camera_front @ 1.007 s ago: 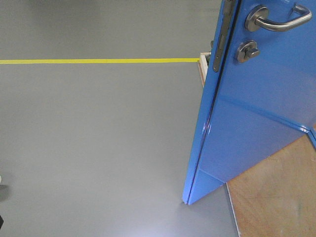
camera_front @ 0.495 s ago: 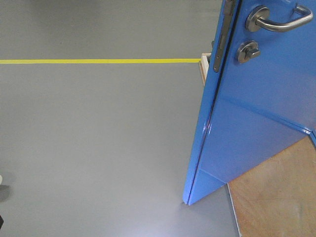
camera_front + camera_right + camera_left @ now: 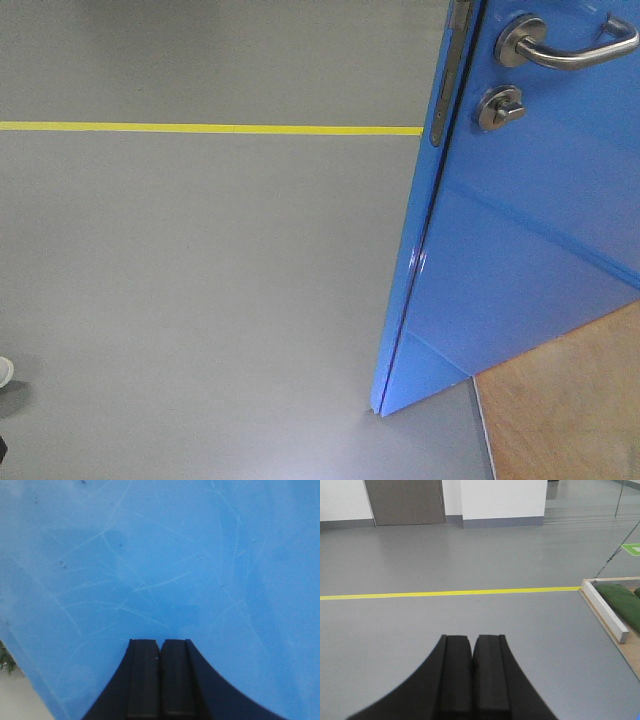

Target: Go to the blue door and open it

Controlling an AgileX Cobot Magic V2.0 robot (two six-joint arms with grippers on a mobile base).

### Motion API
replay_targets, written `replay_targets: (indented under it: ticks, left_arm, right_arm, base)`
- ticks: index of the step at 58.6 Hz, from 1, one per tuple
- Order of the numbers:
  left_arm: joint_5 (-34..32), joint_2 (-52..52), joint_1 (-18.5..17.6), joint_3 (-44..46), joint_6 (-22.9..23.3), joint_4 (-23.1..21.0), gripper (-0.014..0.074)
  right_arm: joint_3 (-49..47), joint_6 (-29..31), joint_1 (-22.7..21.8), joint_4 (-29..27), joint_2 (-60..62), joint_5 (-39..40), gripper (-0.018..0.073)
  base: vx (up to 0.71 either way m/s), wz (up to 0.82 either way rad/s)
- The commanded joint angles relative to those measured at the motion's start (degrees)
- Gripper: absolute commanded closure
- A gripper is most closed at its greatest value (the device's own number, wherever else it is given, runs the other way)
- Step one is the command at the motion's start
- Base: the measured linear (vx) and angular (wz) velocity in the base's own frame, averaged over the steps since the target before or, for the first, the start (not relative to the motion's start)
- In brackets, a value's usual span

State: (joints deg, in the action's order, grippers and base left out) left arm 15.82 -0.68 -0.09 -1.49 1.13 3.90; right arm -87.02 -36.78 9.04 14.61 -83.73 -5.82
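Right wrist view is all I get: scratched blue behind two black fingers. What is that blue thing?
Observer: A blue door. The front view shows its silver lever handle near the top.
Operator: Is it closed?
Observer: No. Its latch edge stands free, with grey floor beside it.
Operator: What's the other arm doing?
Observer: The left gripper is shut and empty, facing open floor crossed by a yellow line.

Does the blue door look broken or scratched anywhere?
A little. Seen close up from the right wrist, the blue door has many thin pale scratches and small specks on its glossy face. Nothing looks broken.
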Motion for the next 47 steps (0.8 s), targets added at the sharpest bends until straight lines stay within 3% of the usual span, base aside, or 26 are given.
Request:
replay_targets:
  ticks: [1,47]
  left_arm:
    - [-4.83,-0.66,-0.37,1.49,0.39,-0.12,0.0524]
    - [-4.83,-0.66,-0.37,1.49,0.39,-0.12,0.0524]
  right_arm:
    - [-1.73,0.66,0.09,0.37,1.15,5.07,0.0547]
    - [-1.73,0.66,0.09,0.37,1.15,5.07,0.0547]
  base:
    - [0.13,0.11]
    - [0.18,0.08]
